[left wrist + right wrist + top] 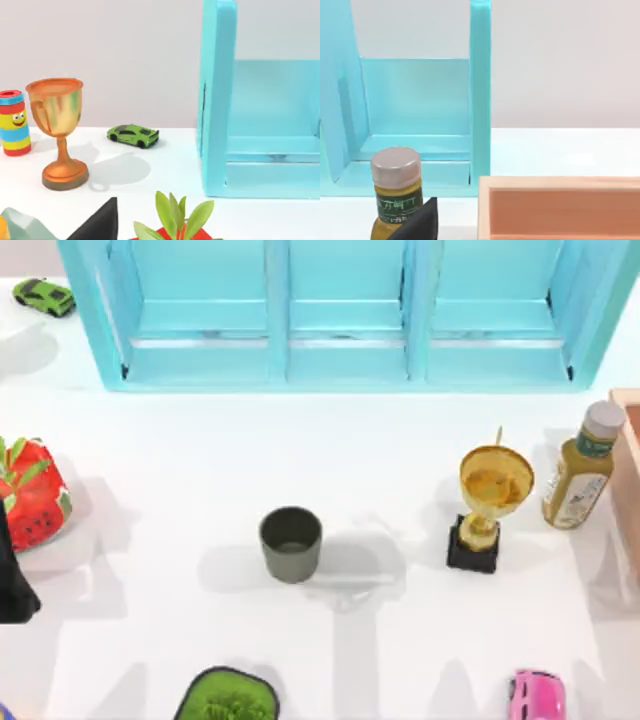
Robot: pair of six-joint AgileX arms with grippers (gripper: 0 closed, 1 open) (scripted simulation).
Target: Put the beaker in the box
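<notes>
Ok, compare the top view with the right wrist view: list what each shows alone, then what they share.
Top view alone: the beaker upright mid-table, the gold trophy, the green toy car, the pink car, the strawberry-print object.
Right wrist view alone: the box's hollow inside and a dark tool tip.
Shared: the box, the bottle, the teal cabinet.

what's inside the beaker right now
From above, the beaker stands upright mid-table, and only its dark grey-green floor shows inside; the near wall hides a sliver of that floor.
</notes>
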